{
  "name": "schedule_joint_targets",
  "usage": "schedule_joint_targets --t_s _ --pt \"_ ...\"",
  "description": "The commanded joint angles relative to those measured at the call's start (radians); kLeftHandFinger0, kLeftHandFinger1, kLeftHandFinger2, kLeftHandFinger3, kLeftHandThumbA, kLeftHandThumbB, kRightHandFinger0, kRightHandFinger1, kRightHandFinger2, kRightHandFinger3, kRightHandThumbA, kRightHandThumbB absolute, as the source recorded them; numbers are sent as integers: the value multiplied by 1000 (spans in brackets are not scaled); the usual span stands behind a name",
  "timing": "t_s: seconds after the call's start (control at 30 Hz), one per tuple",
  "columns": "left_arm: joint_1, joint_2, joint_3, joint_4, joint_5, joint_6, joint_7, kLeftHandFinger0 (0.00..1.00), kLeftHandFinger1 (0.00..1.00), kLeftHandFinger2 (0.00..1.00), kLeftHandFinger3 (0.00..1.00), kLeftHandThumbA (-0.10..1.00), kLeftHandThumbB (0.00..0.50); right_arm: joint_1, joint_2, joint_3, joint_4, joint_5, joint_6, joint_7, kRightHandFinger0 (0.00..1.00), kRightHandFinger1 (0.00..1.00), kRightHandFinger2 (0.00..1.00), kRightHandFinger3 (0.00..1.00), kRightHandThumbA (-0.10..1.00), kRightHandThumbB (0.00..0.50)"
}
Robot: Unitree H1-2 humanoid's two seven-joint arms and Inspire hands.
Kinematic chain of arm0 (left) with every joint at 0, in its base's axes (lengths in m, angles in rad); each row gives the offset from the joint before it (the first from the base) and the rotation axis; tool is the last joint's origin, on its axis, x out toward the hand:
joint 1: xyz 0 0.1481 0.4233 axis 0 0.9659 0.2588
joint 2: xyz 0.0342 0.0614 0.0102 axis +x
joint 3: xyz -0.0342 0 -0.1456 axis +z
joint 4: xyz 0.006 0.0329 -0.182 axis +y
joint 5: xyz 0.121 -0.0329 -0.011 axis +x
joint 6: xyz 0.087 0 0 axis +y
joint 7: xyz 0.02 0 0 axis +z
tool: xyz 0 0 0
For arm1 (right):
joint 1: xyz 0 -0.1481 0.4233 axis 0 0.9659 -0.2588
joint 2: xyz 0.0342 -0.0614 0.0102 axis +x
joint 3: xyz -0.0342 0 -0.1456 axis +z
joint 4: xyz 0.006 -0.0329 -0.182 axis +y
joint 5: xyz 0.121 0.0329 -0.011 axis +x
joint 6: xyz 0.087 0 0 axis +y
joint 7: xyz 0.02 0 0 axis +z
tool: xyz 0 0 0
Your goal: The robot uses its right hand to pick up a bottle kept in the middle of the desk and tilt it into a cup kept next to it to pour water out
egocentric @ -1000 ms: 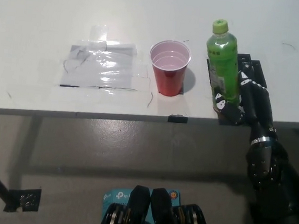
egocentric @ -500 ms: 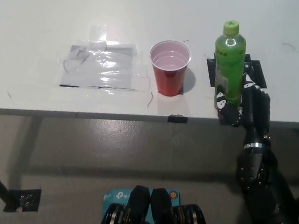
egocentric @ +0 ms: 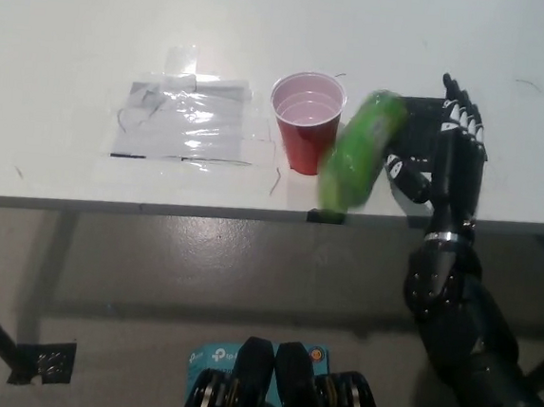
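The green bottle (egocentric: 357,150) is a motion-blurred streak, leaning steeply just right of the red cup (egocentric: 306,121). Its lower end reaches the front edge of the white desk (egocentric: 77,34). The cup stands upright with its pale inside showing. My black right hand (egocentric: 453,148) is to the right of the bottle, open, with fingers stretched away from me over the desk. Its thumb is close to the bottle, and I cannot tell whether they touch. My left hand is out of view.
A clear plastic sheet (egocentric: 189,120) is taped flat to the desk, left of the cup. A black tape mark (egocentric: 421,107) lies under my right hand. The desk's front edge runs just below the cup, with grey floor (egocentric: 151,279) beyond it.
The bottle stood upright within my right hand's fingers; now the hand has opened and shifted farther onto the desk. The bottle has tipped left toward the cup and the front edge.
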State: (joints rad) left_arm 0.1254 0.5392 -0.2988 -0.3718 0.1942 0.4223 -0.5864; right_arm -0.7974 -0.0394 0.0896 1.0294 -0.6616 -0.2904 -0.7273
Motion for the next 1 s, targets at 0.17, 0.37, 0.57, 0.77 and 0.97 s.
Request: schedule_joint_targets --t_s 0.17,0.37,0.57,0.77,0.97 --pt "19 0 22 -9 -1 -30 40 1000 1000 1000 1000 713 348 -28 -3 27 -9 38 22 -44 1000 1000 1000 1000 741 216" --pt "16 6 16 -9 8 -35 42 1000 1000 1000 1000 748 364 1 -29 67 -58 11 90 -16 1000 1000 1000 1000 422 123" --pt "26 -2 19 -13 -1 -33 48 1000 1000 1000 1000 723 360 41 -95 120 -151 -5 117 47 1000 1000 1000 1000 80 121" --pt "33 0 41 -10 -14 -37 53 1000 1000 1000 1000 712 366 135 -191 100 -471 63 163 228 1000 1000 1000 1000 83 141" --pt "27 19 50 -16 -9 -48 44 998 1000 1000 1000 720 351 298 -244 101 -887 168 229 433 1000 1000 1000 1000 225 162"
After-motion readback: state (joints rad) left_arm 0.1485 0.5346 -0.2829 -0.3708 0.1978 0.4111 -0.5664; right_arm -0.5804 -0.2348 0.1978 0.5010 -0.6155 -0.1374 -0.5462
